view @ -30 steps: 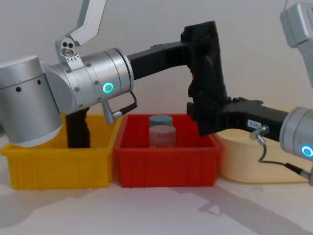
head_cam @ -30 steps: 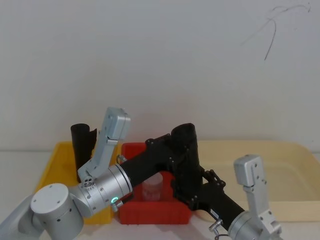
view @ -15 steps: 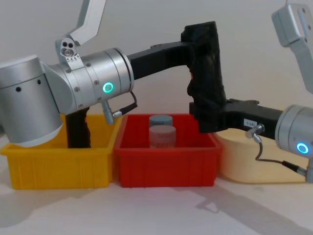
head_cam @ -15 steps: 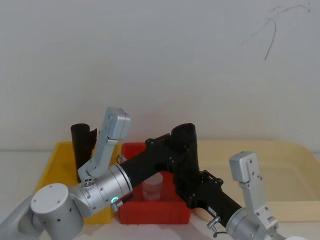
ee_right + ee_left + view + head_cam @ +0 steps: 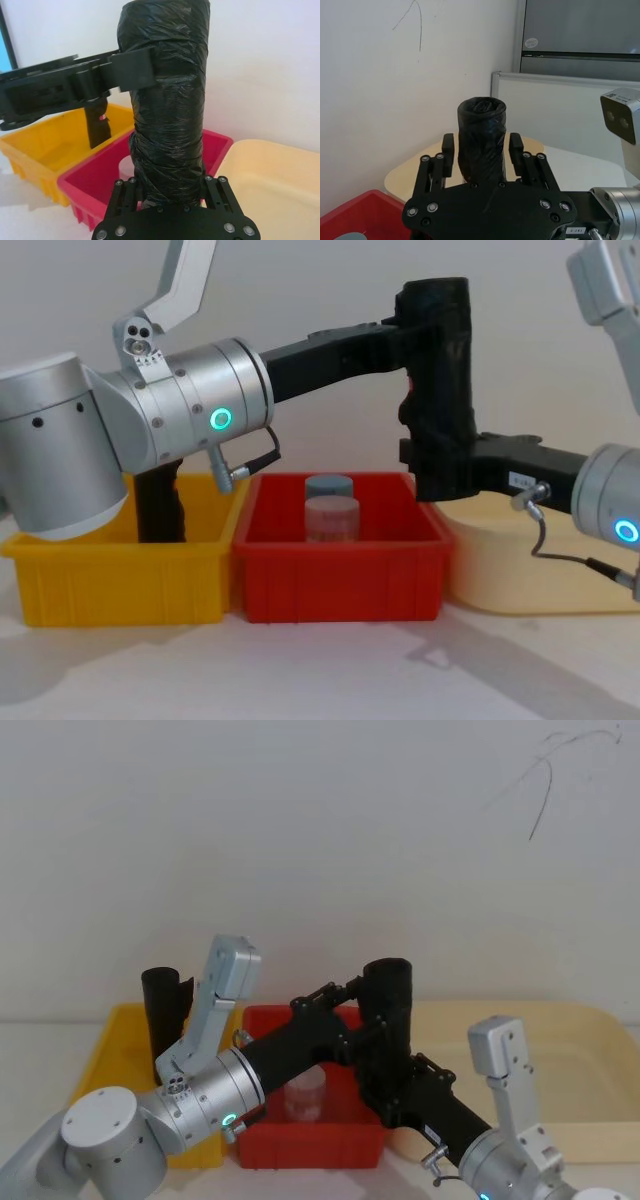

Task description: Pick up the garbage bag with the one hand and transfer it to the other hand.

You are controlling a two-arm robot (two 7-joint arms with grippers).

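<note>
Your garbage bag (image 5: 437, 370) stands upright in the air, over the 3 o'clock edge of the red bin (image 5: 340, 585). Your right claw (image 5: 170, 182) is clamped tight on its lower part. Your left claw (image 5: 481, 147) straddles the upper part, fingers slightly parted, with a narrow gap either side.

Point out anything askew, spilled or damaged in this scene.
Nothing stands out. The garbage bag is held upright in the air, the right gripper shut on its lower end and the left gripper open around its upper part. The other black roll stands in the yellow bin; nothing is spilled.
</note>
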